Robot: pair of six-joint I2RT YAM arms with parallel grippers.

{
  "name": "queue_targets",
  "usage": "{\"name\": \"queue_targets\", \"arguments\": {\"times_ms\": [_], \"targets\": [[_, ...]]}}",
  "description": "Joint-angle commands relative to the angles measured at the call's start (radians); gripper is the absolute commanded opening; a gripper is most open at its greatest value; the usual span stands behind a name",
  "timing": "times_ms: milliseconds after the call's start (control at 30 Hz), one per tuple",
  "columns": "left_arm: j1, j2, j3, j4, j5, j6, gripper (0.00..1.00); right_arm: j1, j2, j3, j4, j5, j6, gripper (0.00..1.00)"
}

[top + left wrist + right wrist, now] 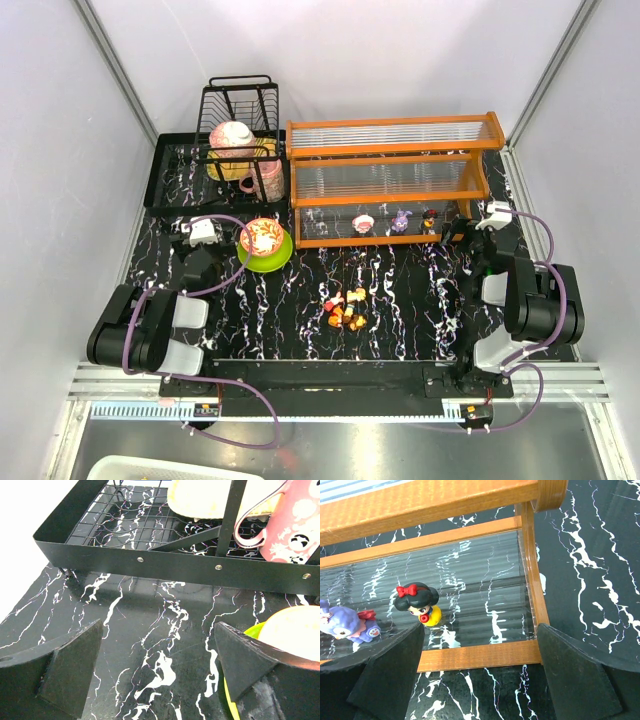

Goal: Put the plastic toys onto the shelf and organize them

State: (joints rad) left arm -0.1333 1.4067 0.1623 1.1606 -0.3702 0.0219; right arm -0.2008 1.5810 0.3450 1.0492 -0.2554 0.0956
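The orange-framed shelf [390, 180] stands at the back middle. Three toys sit on its lowest tier: a pink-white one [363, 223], a purple one [400, 220] and a dark-haired one [430, 218]. Several orange, red and yellow toys [345, 308] lie in a pile on the table in front. My right gripper [460, 237] is open and empty just before the shelf's right end. In the right wrist view it [480, 680] faces the shelf's front rail [480, 655], with the dark-haired toy [417, 604] and the purple toy [347, 625] behind that rail. My left gripper [192, 240] is open and empty.
A black wire dish rack [235, 130] with a pink cup [285, 525] stands at the back left. A red patterned bowl [262, 237] on a green plate [272, 260] sits right of my left gripper [160, 670]. The plate's edge [250, 632] touches the right finger's view.
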Motion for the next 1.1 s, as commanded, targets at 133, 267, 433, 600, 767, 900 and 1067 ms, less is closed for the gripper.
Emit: {"name": "queue_targets", "arguments": {"times_ms": [133,267,433,600,767,900,1067], "targets": [[0.003,-0.023,0.026,0.056,0.01,-0.004,0.99,0.006,-0.019,0.009,0.058,0.045,0.012,1.0],[0.003,-0.023,0.026,0.056,0.01,-0.005,0.99,0.006,-0.019,0.012,0.055,0.045,0.013,1.0],[0.009,-0.026,0.026,0.045,0.01,-0.01,0.99,0.005,-0.048,-0.03,0.103,-0.008,0.003,1.0],[-0.008,-0.118,-0.055,0.132,-0.074,-0.01,0.99,0.006,-0.253,-0.072,-0.028,-0.004,0.01,1.0],[-0.06,-0.342,-0.095,-0.012,-0.169,0.0,0.99,0.006,-0.448,-0.099,-0.17,-0.012,0.075,1.0],[-0.092,-0.541,0.049,-0.434,-0.277,-0.156,0.99,0.006,-0.59,-0.117,-0.304,-0.019,0.087,1.0],[-0.094,-0.686,0.181,-0.946,-0.329,-0.441,0.99,0.006,-0.813,-0.097,-0.519,0.116,0.191,1.0]]}}
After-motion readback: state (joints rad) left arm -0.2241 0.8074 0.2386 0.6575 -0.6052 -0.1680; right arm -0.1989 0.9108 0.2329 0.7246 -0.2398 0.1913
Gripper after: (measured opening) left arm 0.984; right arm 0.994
